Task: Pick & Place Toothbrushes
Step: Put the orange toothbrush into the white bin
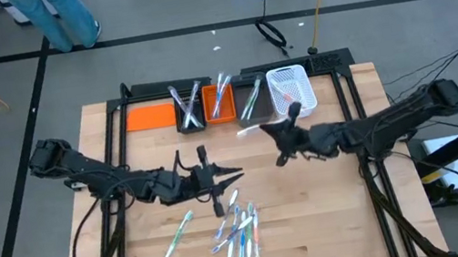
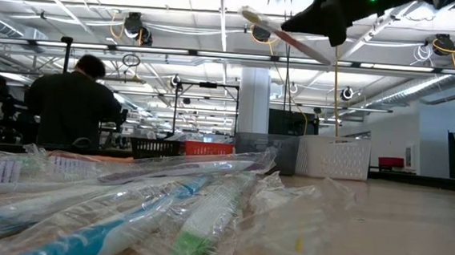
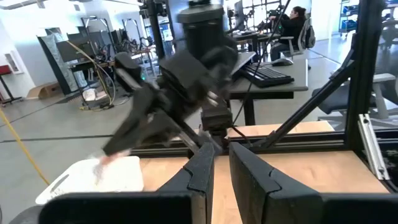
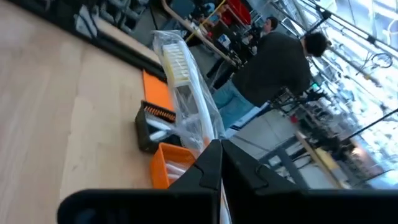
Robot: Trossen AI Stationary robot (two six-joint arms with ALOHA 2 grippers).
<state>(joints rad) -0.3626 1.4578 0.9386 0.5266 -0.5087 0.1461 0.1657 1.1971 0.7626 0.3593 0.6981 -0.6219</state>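
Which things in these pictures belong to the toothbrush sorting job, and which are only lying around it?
Belonging to the job:
- pile of thin wrapped toothbrushes on the wooden table
- wrapped toothbrush held in the shut right gripper
- row of small bins and the white mesh basket
- left gripper, holding nothing

Only lying about:
- yellow cable on the floor
- person in dark top behind the table

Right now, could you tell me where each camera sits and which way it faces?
High: overhead, straight down; both arms, bins, toothbrush pile.
Low: table height, behind the pile; right gripper overhead.
Left wrist: past its fingers toward the right arm.
Right wrist: along its held wrapped toothbrush toward the bins.
Shared: that toothbrush, high and low.
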